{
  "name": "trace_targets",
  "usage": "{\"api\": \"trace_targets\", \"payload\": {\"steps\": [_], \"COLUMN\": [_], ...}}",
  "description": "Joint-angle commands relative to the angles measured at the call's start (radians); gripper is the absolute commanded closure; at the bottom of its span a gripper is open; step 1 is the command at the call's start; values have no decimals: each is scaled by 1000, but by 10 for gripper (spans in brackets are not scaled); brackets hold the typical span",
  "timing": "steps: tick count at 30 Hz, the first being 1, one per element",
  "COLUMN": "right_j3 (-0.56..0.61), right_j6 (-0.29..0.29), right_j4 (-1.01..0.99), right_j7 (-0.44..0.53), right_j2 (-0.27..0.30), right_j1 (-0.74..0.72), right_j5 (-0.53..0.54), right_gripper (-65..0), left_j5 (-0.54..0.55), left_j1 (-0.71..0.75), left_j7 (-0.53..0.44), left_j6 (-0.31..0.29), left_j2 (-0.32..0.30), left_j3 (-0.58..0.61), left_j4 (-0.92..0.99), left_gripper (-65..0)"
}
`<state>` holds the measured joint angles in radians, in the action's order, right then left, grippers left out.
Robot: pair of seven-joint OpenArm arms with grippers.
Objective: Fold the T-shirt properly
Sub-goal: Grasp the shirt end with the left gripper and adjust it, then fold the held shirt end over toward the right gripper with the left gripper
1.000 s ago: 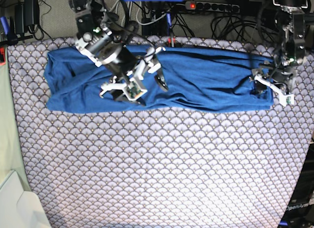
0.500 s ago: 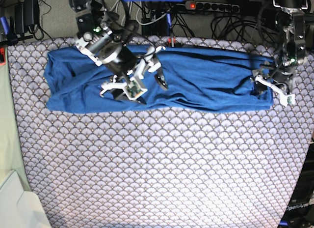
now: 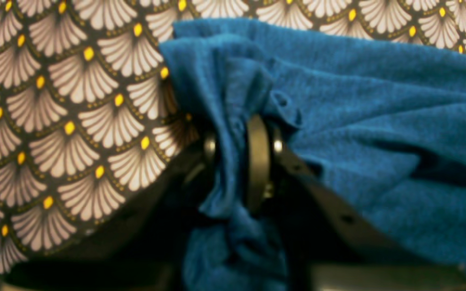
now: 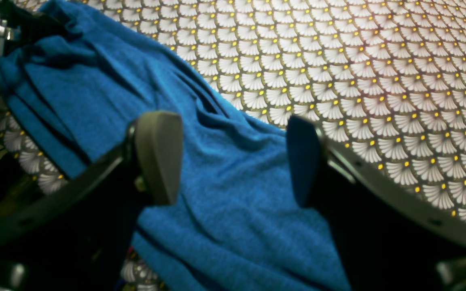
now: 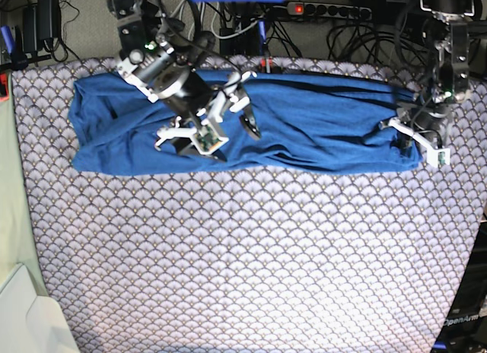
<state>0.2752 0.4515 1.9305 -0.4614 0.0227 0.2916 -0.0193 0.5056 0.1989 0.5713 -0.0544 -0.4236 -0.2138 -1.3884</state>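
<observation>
The blue T-shirt (image 5: 319, 128) lies as a long band across the far part of the table. At its right end, my left gripper (image 5: 402, 140) pinches the fabric. In the left wrist view that gripper (image 3: 235, 153) is shut on a bunched edge of the T-shirt (image 3: 378, 101), with cloth squeezed between the pads. My right gripper (image 5: 219, 137) hovers over the shirt's left-middle part. In the right wrist view it (image 4: 231, 157) stands open, its fingers (image 4: 158, 155) wide apart above the wrinkled T-shirt (image 4: 75, 89), with nothing between them.
A scallop-patterned cloth (image 5: 251, 254) covers the table. A power strip (image 5: 327, 11) and cables run along the back edge. A white box corner (image 5: 30, 322) sits at the front left, beside a pale green strip (image 5: 11, 186).
My left gripper has shut on the shirt's right edge and the fabric there has bunched slightly inward. The right arm has not moved.
</observation>
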Motion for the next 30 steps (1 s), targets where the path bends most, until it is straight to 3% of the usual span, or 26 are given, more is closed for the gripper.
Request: {"api": "trace_targets", "payload": {"steps": [1,6,12,17,24,26,30], "right_j3": [0,0,-1,-46,-86,-113,-176], "right_j6": [7,7,7,7,7,7,7], "right_j4": [14,14,17,24,40,42,43], "right_j7": [25,25,25,31,33,33,34], "right_j2": [0,0,0,-8,-7,-8,-8], "right_j1": [-7,-7,-7,-7,-9,-9,-28], "right_j5": [17,17,17,17,18,18,18], "right_gripper": [-414,-414,-414,-413,-414,-415,-415], "left_j5": [-25,-23,-28,-28,-32,-32,-32], "left_j1": [6,12,26,18,29,29,17], "left_j7": [56,56,60,235,273,303,318], "left_j6": [18,18,29,29,35,86,264], "left_j2": [4,12,42,75,130,137,154], "left_j3": [-2,-2,4,1,24,47,149], "left_j4": [7,-7,-161,-309,-490,-512,-520], "left_gripper": [-17,-4,-4,-4,-4,-4,-4]}}
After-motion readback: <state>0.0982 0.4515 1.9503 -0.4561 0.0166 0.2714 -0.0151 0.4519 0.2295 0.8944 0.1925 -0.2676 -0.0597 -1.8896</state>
